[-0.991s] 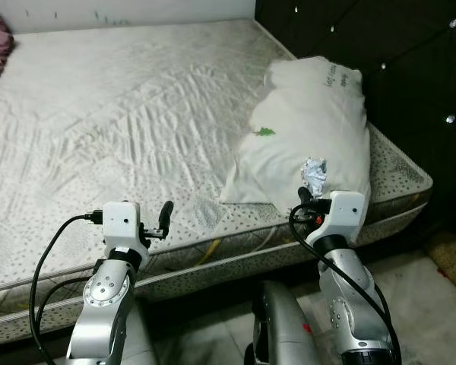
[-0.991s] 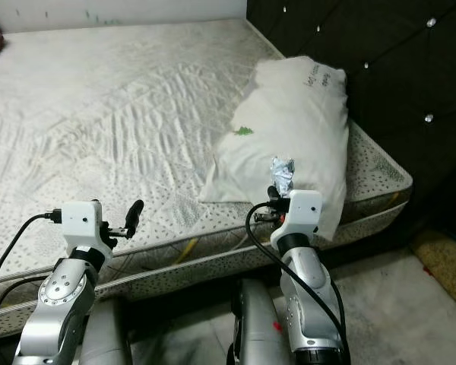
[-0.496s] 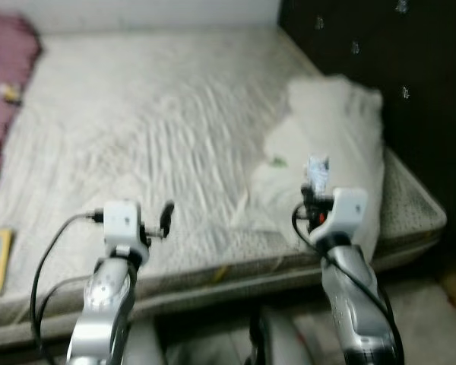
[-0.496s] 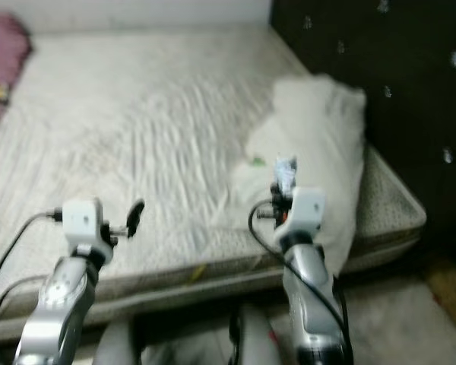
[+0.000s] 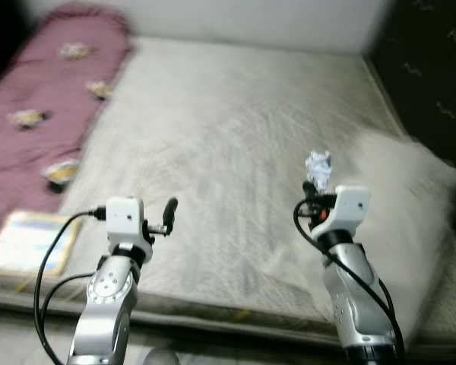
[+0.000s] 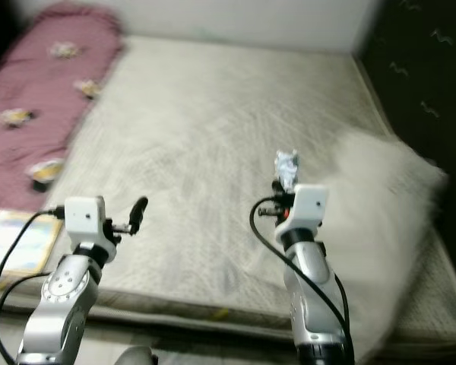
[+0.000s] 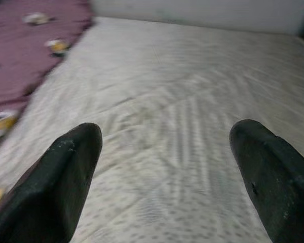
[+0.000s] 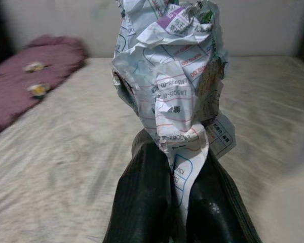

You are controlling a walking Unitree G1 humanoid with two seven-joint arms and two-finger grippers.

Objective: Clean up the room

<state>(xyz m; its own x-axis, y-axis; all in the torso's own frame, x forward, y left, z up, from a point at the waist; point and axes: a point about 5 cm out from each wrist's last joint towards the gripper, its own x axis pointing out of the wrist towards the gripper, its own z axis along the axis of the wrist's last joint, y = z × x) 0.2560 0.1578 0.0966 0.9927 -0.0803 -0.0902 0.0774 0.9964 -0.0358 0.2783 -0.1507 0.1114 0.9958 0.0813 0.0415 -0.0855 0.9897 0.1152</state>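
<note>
Crumpled paper: the crumpled paper (image 8: 167, 66), printed with red and blue lines and text, is standing up out of the right gripper (image 8: 175, 200), held above the bed (image 5: 235, 137) and touching nothing else.
Right gripper: its two black fingers (image 8: 142, 202) are pressing together on the lower tail of the paper; in the head views it is carrying the wad upright to the left of the pillow (image 5: 410, 228).
What is changing: the whole head view is swinging to the robot's left compared with a second ago; the dark headboard (image 5: 433, 68) is sliding to the right edge, and a maroon blanket (image 5: 49, 91) and a flat book-like item (image 5: 30, 242) at the bed's left edge are coming into sight. This is the camera turning, not the things moving; the paper is sitting in the grip just as before.
Meaning for the task: the robot is probably turning away with the rubbish in hand, looking for somewhere to drop it; no bin is appearing yet.
Left gripper: the left gripper (image 7: 162, 167) is hovering over the mattress with its fingers (image 7: 66, 177) spread wide apart and nothing between them.
Sharpness: the pictures are smearing with the turn, so small items on the blanket are not identifiable.
</note>
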